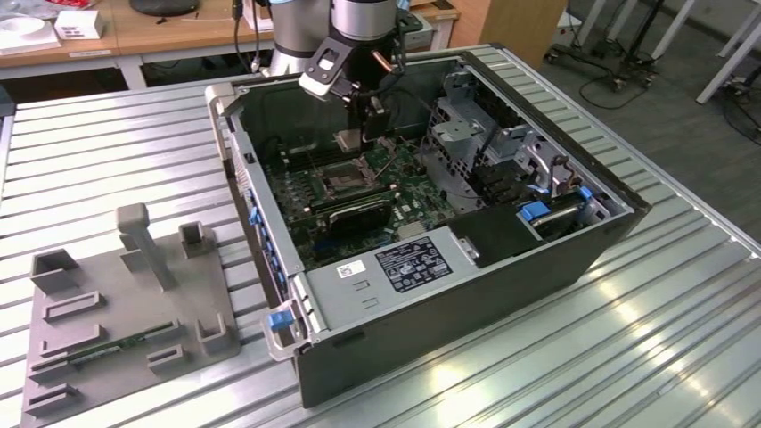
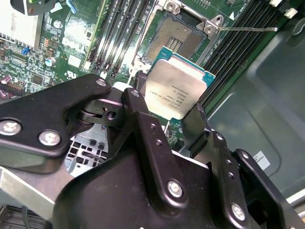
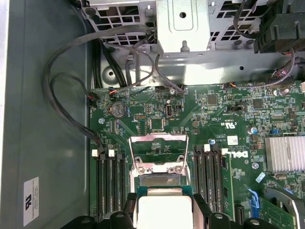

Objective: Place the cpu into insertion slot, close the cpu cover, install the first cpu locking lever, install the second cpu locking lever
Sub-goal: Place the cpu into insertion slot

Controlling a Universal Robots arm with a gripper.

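My gripper is shut on the cpu, a pale silvery square chip, and hangs inside the open computer case just above the motherboard. In both wrist views the black fingers clamp the cpu by two opposite edges. The insertion slot lies open a short way beyond the chip, its dark pin field bare. The cpu cover is swung open past the insertion slot, and the cpu hovers at the slot's near edge. A thin locking lever sticks out beside the socket.
Long black memory slots flank the socket on both sides. A finned heatsink, a metal drive cage and looping cables crowd the case. A grey fixture plate lies on the ribbed table at the exterior view's left.
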